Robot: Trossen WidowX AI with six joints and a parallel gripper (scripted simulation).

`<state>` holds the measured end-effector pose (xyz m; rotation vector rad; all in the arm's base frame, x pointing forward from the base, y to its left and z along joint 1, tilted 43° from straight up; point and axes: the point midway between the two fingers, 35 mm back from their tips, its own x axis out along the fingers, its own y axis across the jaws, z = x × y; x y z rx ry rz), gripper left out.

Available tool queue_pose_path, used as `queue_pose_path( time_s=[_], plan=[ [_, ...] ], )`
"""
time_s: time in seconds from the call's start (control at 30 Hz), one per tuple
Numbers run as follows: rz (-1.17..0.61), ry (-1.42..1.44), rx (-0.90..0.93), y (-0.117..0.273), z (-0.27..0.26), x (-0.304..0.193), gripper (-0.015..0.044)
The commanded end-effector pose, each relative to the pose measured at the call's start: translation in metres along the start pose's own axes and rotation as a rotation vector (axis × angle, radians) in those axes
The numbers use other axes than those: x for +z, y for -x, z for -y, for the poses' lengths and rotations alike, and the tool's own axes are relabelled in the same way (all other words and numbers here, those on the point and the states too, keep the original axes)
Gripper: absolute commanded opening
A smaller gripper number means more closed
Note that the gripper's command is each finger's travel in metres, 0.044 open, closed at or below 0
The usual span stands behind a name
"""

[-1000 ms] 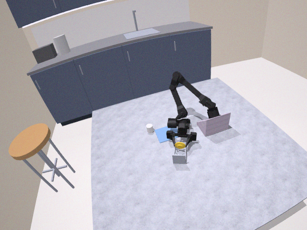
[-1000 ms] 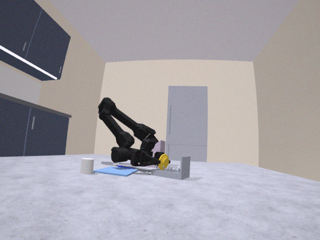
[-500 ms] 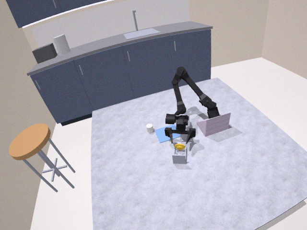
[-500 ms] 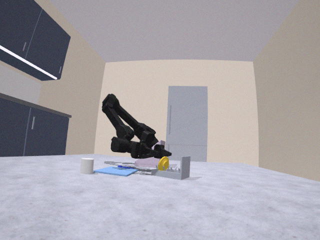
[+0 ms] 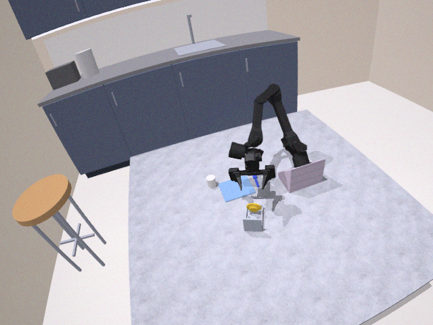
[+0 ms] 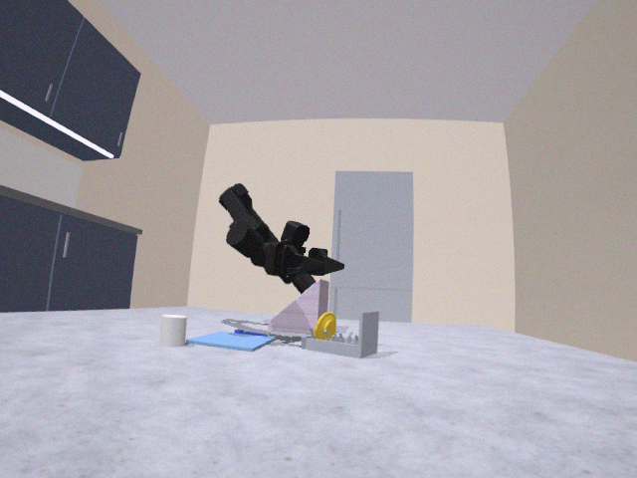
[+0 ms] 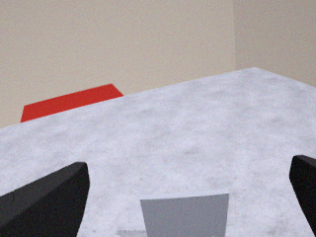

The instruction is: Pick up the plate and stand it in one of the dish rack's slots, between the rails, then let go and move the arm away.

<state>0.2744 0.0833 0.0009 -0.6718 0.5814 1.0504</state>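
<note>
On the mottled grey surface (image 6: pixel 154 411), the black parallel-jaw gripper (image 6: pixel 328 266) hangs spread and empty, above and behind the round yellow plate (image 6: pixel 325 326), apparently upright in the grey railed dish rack (image 6: pixel 341 345).

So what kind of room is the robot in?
It looks like a kitchen. There's a long counter with a sink and tap over dark blue cupboards, a tall grey fridge by the far wall, and a yellow plate standing in a dish rack on the table.
</note>
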Motion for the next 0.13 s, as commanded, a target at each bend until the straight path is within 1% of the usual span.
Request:
queue_pose_path(
  time_s=[0.0, 0.1],
  plan=[
    [-0.056, -0.075, 0.018, -0.0016, 0.0005, 0.0022, 0.04],
    [-0.117, -0.152, 0.04, -0.0036, -0.0019, 0.0013, 0.04]
  ],
)
